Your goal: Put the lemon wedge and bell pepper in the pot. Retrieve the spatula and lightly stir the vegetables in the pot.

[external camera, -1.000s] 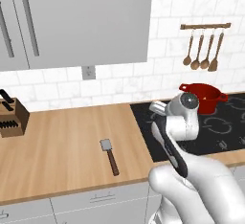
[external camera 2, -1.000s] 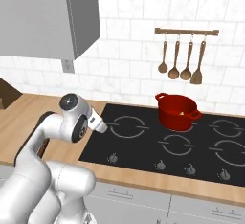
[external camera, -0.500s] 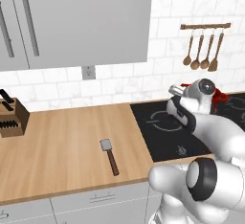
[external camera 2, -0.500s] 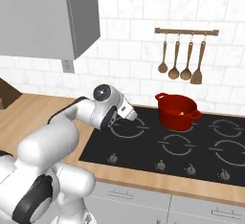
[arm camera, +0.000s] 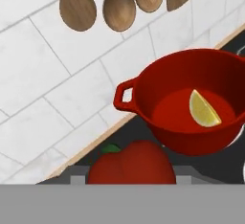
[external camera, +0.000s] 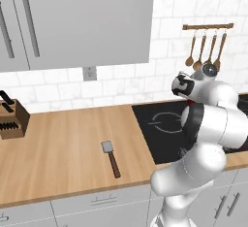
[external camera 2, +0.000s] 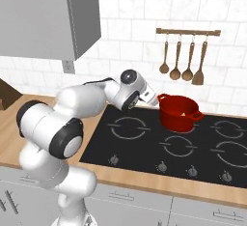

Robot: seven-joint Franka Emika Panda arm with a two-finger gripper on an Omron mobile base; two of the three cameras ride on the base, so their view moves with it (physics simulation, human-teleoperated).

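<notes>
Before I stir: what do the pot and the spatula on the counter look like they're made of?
The pot: uniform deep-red body with a soft sheen, probably enamelled metal, though the render leaves it open. The spatula: flat grey blade, likely metal; long dark-brown handle, looks like wood, grain too small to tell.

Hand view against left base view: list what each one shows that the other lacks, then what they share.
Hand view alone: the lemon wedge lying inside the pot, and the bell pepper between the gripper's finger tips, close to the pot's near wall.

Left base view alone: the spatula flat on the wooden counter, untouched, and the knife block at the far left.

Both: the white tiled wall and the wooden utensils hanging on it.
</notes>
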